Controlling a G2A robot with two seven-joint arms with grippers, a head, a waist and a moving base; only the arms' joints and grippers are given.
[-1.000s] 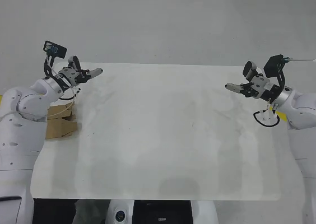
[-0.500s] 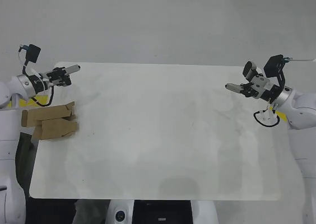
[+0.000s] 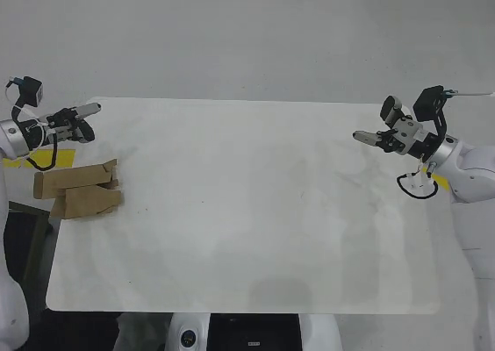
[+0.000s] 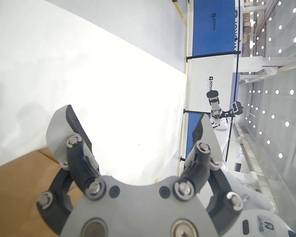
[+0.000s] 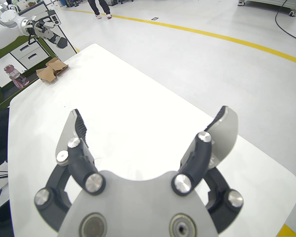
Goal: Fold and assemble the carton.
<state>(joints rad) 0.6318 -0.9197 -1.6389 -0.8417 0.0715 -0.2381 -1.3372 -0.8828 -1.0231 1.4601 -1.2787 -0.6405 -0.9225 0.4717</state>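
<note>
A flattened brown carton (image 3: 79, 190) lies at the left edge of the white table (image 3: 247, 211), half hanging over the side. The carton (image 5: 51, 69) also appears far off in the right wrist view, and a corner of its cardboard (image 4: 19, 186) lies under the left fingers. My left gripper (image 3: 89, 111) hovers open and empty over the table's far left corner, beyond the carton. My right gripper (image 3: 363, 138) stands open and empty above the table's far right part. Between the spread fingers of the left gripper (image 4: 135, 119) and the right gripper (image 5: 150, 117) lies bare table.
A green cart (image 5: 5, 57) with a pink bottle (image 5: 14, 77) stands beside the table's left end. Yellow floor lines run past the table (image 5: 128, 114).
My left arm has swung back from over the table's far left part to its outer corner, uncovering the carton. The right arm has stayed still.
</note>
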